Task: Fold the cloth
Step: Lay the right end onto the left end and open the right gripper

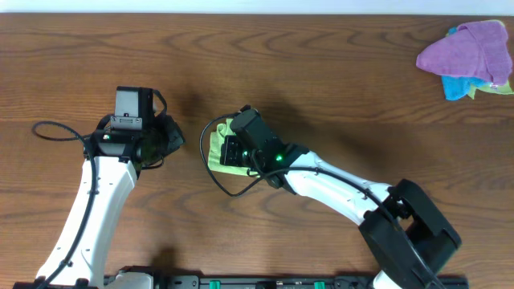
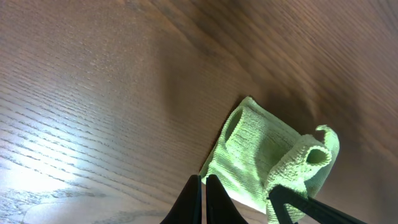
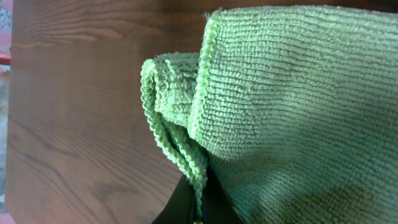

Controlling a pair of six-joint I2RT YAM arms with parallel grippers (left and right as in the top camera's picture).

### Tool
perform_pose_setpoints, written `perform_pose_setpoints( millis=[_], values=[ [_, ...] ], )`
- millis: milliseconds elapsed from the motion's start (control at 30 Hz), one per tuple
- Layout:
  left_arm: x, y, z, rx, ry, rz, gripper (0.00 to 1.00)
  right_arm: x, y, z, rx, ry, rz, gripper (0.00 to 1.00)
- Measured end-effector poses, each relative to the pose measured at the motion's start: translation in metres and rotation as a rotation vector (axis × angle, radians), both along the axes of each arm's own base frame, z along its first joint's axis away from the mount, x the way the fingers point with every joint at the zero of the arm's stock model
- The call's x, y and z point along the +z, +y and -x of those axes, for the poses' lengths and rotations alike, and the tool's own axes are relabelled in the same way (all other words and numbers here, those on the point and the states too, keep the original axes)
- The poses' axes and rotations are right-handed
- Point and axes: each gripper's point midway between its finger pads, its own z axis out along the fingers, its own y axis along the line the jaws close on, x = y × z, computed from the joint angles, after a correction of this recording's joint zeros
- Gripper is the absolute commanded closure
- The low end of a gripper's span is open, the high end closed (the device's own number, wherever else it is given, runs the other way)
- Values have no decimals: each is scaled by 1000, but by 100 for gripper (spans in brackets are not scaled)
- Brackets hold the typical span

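Note:
The lime-green cloth (image 1: 215, 144) lies bunched in folded layers near the table's middle, mostly under my right gripper (image 1: 229, 152). The right wrist view is about half filled by the cloth (image 3: 292, 106). There my right gripper (image 3: 199, 202) is shut on the cloth's doubled hem edge. From the left wrist the cloth (image 2: 255, 155) shows a curled corner lifted at the right, held by a dark finger (image 2: 311, 205) of the right gripper. My left gripper (image 2: 203, 199) is shut and empty, its tips just short of the cloth's near edge. Overhead, the left gripper (image 1: 173, 136) sits to the cloth's left.
A pile of purple cloth (image 1: 470, 50) over bright blue cloth (image 1: 456, 87) lies at the far right corner. A black cable (image 1: 56, 128) loops left of the left arm, and another (image 1: 221, 185) curls under the right wrist. The wooden table (image 1: 337, 64) carries everything.

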Motion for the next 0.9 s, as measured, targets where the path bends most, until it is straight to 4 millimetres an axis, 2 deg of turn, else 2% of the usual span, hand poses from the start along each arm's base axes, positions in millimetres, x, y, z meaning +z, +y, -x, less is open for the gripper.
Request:
perform_pose_setpoints(
  millis=[333,533,733,800,900],
  values=[
    [0,-1,2,-2,6,4,94,-10,4,-2,3,11,10,99],
    [-1,-3,5,-9,18,16,94,-17,21,-9,22,21,12,99],
    [-1,-3,5,-10,22,19,94,-33,32,-5,48,59,48,98],
    [-1,-3,5,-10,22,19,94,-39,33,-1,57,71,60,94],
    [-1,-3,5,-10,23,19,94,-41,35,2,65,73,63,79]
  ],
)
